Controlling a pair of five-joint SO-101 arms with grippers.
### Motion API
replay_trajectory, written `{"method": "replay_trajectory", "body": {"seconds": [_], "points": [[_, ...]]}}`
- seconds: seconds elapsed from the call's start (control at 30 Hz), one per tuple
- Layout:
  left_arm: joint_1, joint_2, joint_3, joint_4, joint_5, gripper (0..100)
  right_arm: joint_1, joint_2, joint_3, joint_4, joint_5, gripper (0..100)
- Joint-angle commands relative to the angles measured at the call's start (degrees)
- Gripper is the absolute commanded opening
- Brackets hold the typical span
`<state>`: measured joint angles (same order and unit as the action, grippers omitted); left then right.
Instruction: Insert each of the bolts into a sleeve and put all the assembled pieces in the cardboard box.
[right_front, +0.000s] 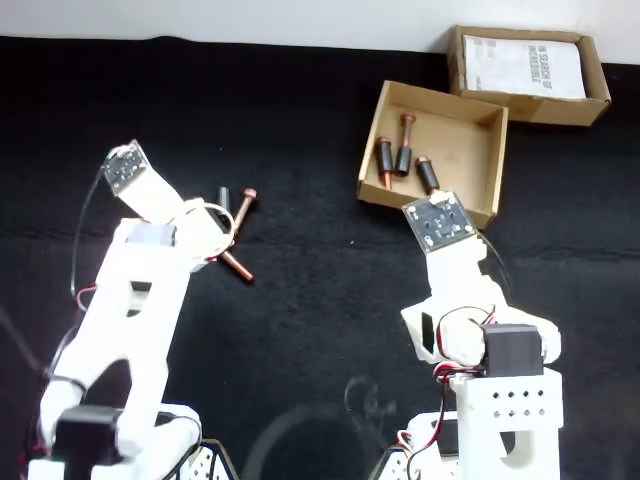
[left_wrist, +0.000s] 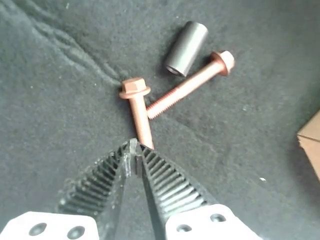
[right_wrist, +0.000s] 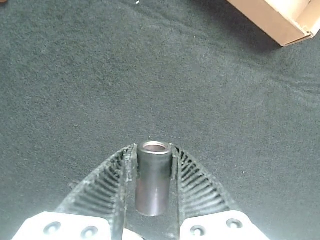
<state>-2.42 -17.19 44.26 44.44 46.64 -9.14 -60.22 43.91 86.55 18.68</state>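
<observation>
While three assembled pieces (right_front: 404, 152) lay in the cardboard box (right_front: 468, 135) at far right, you were at the insertion step. Your left gripper (left_wrist: 136, 147) pinched a copper bolt (left_wrist: 140, 112) by its tip on the mat at left. Your right gripper (right_wrist: 153, 152) clamped a dark sleeve (right_wrist: 154, 180), bore exposed. Next, you likely needed to lift the bolt and line it up with that bore.

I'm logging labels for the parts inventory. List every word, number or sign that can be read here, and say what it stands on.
On the white paper sheet in the far brown cardboard box: dark printed lines, reading "IN SEARCH OF INCREDIBLE".
On the copper-coloured bolt in the left hand: no marking visible.
On the dark grey metal sleeve in the right hand: no marking visible.
Nothing else bears text.
</observation>
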Motion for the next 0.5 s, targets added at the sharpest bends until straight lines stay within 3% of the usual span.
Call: {"method": "replay_trajectory", "body": {"seconds": [0.0, 0.33, 0.47], "points": [[0.9, 3.4, -2.2, -3.0, 0.3, 1, -0.7, -0.9, -0.2, -0.7, 0.5, 0.7], [0.8, 9.7, -7.0, -4.0, 0.2, 2, -0.7, -0.9, -0.1, -0.7, 1.9, 0.7], [1.1, 9.7, -8.4, -2.2, 0.1, 13, -0.7, -0.9, -0.1, -0.7, 1.9, 0.7]]}}
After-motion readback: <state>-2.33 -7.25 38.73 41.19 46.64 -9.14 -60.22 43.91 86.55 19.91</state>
